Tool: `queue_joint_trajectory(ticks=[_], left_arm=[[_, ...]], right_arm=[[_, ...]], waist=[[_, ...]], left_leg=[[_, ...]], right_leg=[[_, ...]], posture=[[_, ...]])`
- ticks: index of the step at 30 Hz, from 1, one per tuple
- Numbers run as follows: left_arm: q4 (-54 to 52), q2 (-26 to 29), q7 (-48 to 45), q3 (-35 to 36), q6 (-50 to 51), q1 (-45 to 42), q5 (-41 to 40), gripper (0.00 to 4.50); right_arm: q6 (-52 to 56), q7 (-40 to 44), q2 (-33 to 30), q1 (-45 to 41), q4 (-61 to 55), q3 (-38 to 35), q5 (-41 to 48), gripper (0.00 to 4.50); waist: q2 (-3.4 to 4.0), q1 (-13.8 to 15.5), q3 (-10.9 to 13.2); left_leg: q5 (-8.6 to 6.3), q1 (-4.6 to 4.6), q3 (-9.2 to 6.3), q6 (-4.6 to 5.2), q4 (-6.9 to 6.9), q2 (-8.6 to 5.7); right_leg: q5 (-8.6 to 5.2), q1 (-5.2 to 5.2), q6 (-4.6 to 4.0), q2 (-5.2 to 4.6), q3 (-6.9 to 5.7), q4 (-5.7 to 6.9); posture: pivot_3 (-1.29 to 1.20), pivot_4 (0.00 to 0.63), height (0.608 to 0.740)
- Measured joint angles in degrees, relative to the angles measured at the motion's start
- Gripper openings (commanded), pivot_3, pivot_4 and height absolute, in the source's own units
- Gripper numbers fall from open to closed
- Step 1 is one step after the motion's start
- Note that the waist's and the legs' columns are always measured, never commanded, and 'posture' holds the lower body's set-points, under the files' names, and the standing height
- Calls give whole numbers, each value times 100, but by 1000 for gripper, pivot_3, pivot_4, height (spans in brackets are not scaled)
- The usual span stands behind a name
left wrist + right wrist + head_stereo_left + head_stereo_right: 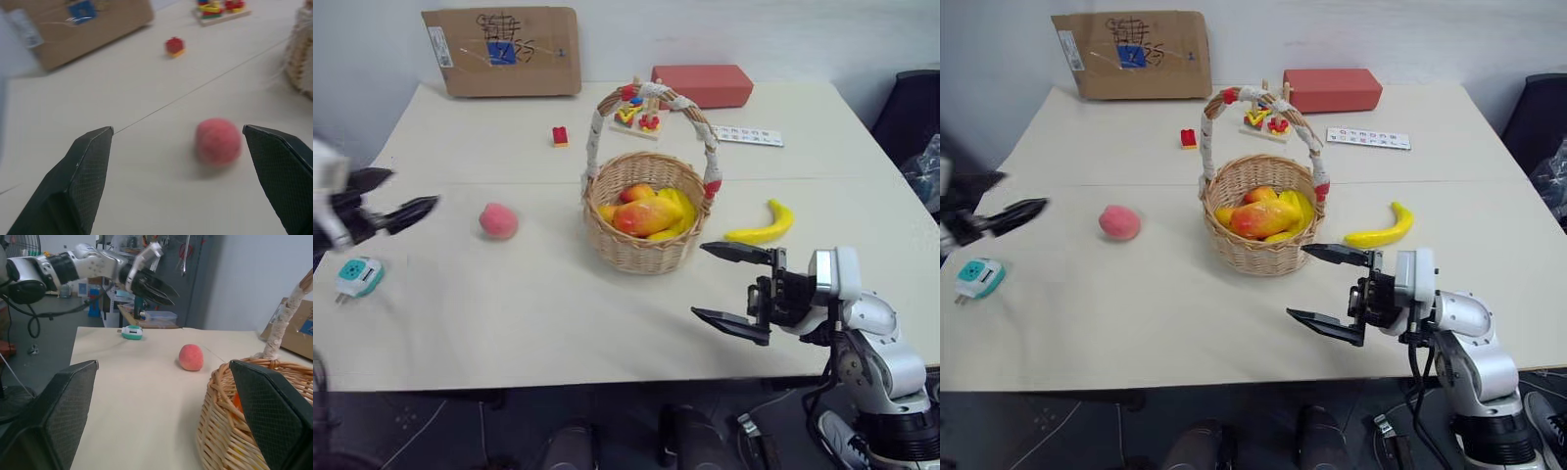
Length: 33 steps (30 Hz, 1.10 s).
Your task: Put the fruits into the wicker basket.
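Pink-red round toy peach (498, 220) lies left of centre, outside the tan woven wicker basket (644, 257). Judging by this, the left gripper (399, 211), jaws wide and empty at the left edge, must next reach and close on it; the right gripper (734, 288) hangs wide and empty too.

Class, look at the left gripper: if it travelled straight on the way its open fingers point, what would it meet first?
Most likely the peach: the left gripper aims past bare table at it, with the wicker basket beyond. It may be raised enough to pass over; depth is unclear.

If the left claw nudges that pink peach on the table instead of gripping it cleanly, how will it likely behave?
The peach looks round and sits loose on the smooth bare table, so a nudge would probably roll it. Its matte surface suggests it may not slip much between the fingers. It looks small against the open left claw, so likely light.
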Motion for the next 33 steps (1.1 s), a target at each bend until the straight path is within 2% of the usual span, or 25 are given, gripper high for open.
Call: queue_joint_trajectory(ticks=[4,7,10,13,15,18,22,25,29,33], left_arm=[[1113,-762,83,-1355,210,-1203,712,4463],[1953,-1098,224,-1827,3,-1763,1190,4463],[2495,-1117,227,-2026,-157,-2085,1524,3856],[2785,-1186,194,-2075,-228,-2083,1672,2885],[2813,-1163,107,-2072,-234,-2083,1714,2401],[2788,-1034,-124,-2003,-252,-1959,1718,2308],[2493,-1131,-557,-1358,-703,-1646,1181,2308],[916,-1387,-1347,-1013,-722,-1448,191,2308],[-738,-1841,-1636,-1325,-302,-2018,-450,2308],[-895,-2468,-1234,-2024,15,-2419,-228,2308]], right_arm=[[-15,-208,156,-250,5,61,-100,4500],[-10,-346,213,-297,-19,85,-158,4500],[-2,-490,237,-298,-87,83,-182,4500],[5,-620,237,-244,-193,78,-205,4500],[4,-688,237,-196,-283,75,-211,4500],[4,-741,235,-79,-288,67,-226,4500],[-1,-841,170,-59,-289,-14,-264,4500],[1,-963,101,27,-290,-236,-278,4500],[8,-1086,-35,265,-323,-556,-276,4500],[13,-1208,-79,538,-412,-751,-280,4500]], waist=[[-2,-16,0],[-12,-23,1],[-12,-24,1],[-16,-11,3],[-19,-6,3],[-20,-28,2],[-22,-12,3],[-34,94,10],[-33,171,10],[-32,152,9]], left_leg=[[3,-10,24,-4,-1,2],[2,-28,36,-3,-1,2],[2,-25,42,-3,-5,2],[2,-27,41,-2,0,3],[2,-26,41,-2,4,4],[2,-23,46,-2,6,5],[3,-23,47,-2,16,16],[0,-50,20,1,49,14],[-15,-78,8,13,107,5],[-6,-71,9,19,108,1]], right_leg=[[0,-22,0,13,3,1],[0,-50,0,14,3,2],[0,-50,0,13,2,-1],[0,-50,0,12,2,0],[0,-49,1,11,4,2],[0,-49,1,11,11,7],[0,-53,1,12,13,20],[0,-56,0,2,-5,30],[6,-49,9,1,-7,33],[9,-43,15,5,10,35]], posture=[[0,150,740],[0,150,740],[0,150,740],[0,150,740],[0,150,740],[0,150,740],[0,150,740],[0,150,740],[0,150,740],[0,150,740]])
